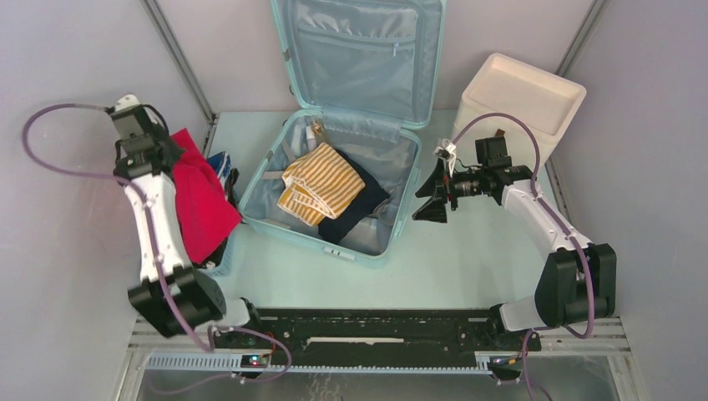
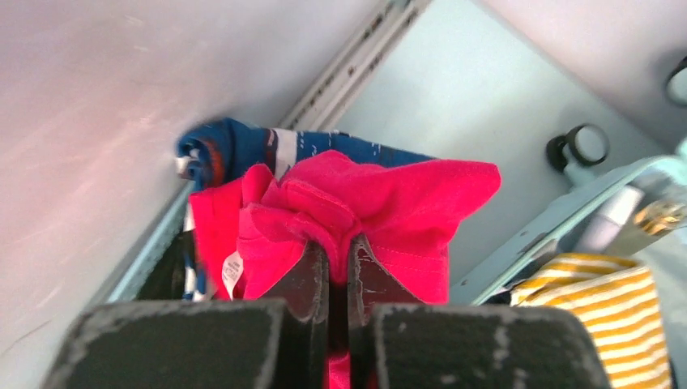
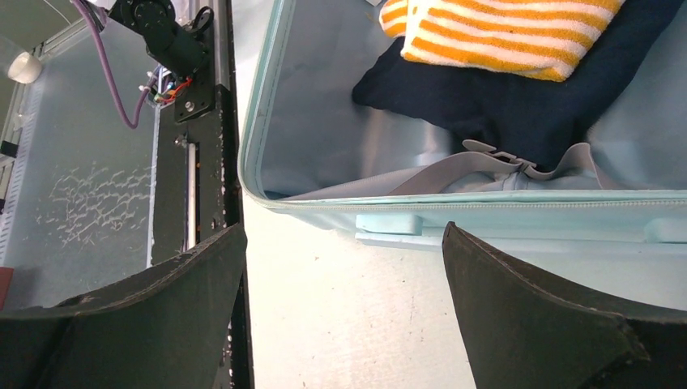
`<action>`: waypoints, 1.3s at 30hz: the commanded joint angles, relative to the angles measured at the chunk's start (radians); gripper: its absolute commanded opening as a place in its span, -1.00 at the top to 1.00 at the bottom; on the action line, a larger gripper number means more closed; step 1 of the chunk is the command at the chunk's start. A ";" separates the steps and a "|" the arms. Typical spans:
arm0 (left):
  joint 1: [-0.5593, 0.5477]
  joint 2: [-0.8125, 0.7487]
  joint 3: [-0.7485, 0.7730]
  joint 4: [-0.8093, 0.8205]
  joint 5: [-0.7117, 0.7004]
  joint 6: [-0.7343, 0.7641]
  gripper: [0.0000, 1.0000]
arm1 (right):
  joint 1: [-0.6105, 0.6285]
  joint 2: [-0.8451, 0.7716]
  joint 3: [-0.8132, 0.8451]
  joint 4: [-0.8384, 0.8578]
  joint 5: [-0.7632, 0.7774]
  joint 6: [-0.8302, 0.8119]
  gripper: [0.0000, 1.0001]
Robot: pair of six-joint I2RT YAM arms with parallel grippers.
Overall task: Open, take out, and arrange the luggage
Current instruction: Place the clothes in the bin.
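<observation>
The pale mint-blue luggage [image 1: 275, 219] lies open in the middle of the table, its lid [image 1: 367, 50] propped up at the back. Inside lie a yellow-and-white striped garment [image 1: 321, 180], a dark navy garment [image 1: 357, 213] and a small bottle [image 1: 315, 132]. My left gripper [image 1: 171, 144] is shut on a red garment [image 1: 200, 196], held left of the luggage. In the left wrist view the fingers [image 2: 312, 275] pinch the red garment [image 2: 389, 194]. My right gripper [image 1: 430, 198] is open and empty, right of the luggage; its wrist view [image 3: 344, 235] faces the luggage rim [image 3: 486, 203].
A small blue basket [image 1: 224, 160] holding a blue patterned cloth [image 2: 235, 150] stands under the red garment by the left wall. A cream-white box [image 1: 522, 100] stands at the back right. A black rail [image 1: 376, 330] runs along the near edge. A grey strap [image 3: 470, 166] lies inside the luggage.
</observation>
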 commanded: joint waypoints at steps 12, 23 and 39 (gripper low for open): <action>0.007 -0.541 -0.038 0.077 -0.280 0.002 1.00 | -0.001 -0.023 0.038 0.008 -0.051 0.031 -1.00; 0.007 -0.378 -0.169 0.232 -0.257 0.041 1.00 | -0.024 -0.012 0.038 0.009 -0.054 0.041 -1.00; 0.005 0.090 -0.176 0.271 -0.081 0.008 0.50 | -0.093 -0.001 0.038 0.011 -0.066 0.059 -1.00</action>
